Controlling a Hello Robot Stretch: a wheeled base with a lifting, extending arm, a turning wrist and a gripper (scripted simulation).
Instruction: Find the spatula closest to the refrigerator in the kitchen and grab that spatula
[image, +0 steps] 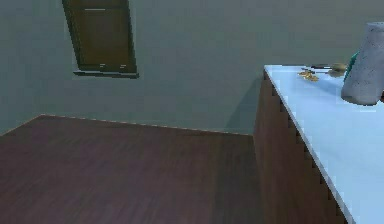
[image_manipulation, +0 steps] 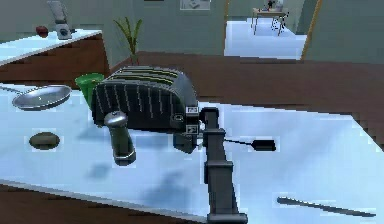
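Fingers (image_manipulation: 184, 136) at frame centre show before a dark toaster (image_manipulation: 145, 95) on the pale worktop (image_manipulation: 300, 130); I cannot tell whether they hold anything. What is probably a black spatula (image_manipulation: 258, 144) lies just right of them.

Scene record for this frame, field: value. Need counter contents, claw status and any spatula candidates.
surface: pale counter
arm: dark bar over the counter
claw: at the toaster's right end; cannot tell whether it holds anything
toaster: dark, mid-counter
shaker: dark, in front of the toaster
cup: green, left of the toaster
pan: grey, far left
spatula candidates: dark flat-headed utensil just right of the arm; thin grey utensil near the arm side view's bottom right
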